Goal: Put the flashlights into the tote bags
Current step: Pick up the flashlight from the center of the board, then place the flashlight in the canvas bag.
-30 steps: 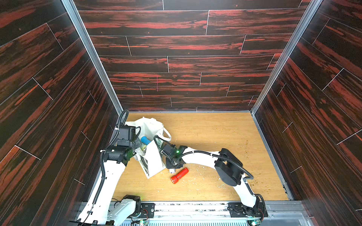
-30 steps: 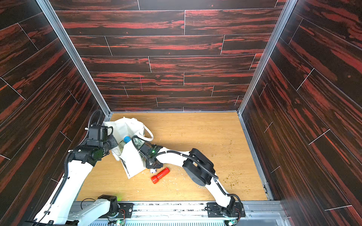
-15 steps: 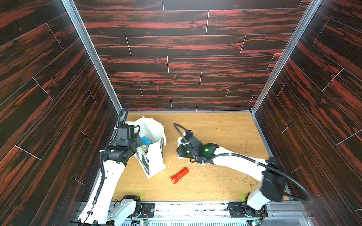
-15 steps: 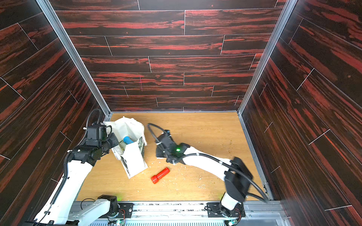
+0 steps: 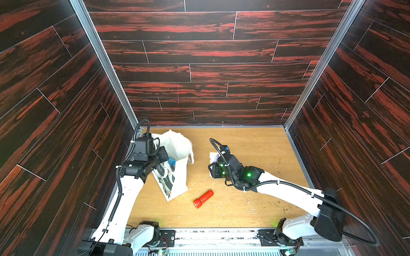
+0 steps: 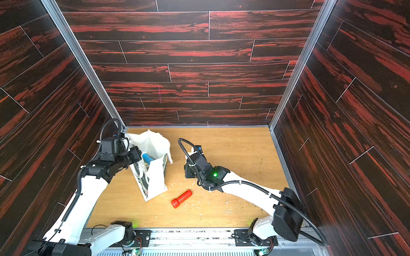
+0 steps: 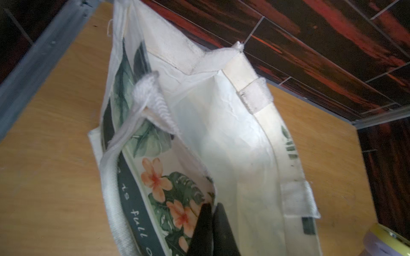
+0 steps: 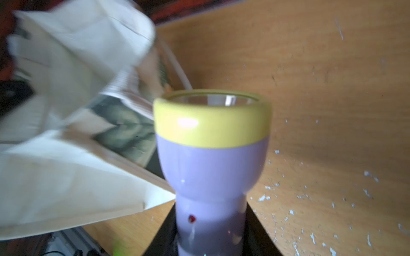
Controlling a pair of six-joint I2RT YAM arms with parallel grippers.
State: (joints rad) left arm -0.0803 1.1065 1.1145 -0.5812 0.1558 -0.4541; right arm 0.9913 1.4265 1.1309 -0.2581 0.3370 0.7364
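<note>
Left fingers (image 7: pixel 221 230) pinch rim of off-white canvas tote bag (image 5: pixel 177 146). Right fingers (image 8: pixel 165 235) clamp lilac plastic flashlight (image 8: pixel 211 159), yellow-ringed. Red plastic flashlight (image 5: pixel 203 198) lies on wooden bench (image 5: pixel 244 141).

In both top views: set high over the near edge, side by side, tilted steeply down, far off, taking in the whole table (image 5: pixel 255 144). Left wrist: close up, facing the open tote bag (image 7: pixel 221 137). Right wrist: even closer, along a flashlight (image 8: pixel 210 172), sharing bag and table.
</note>
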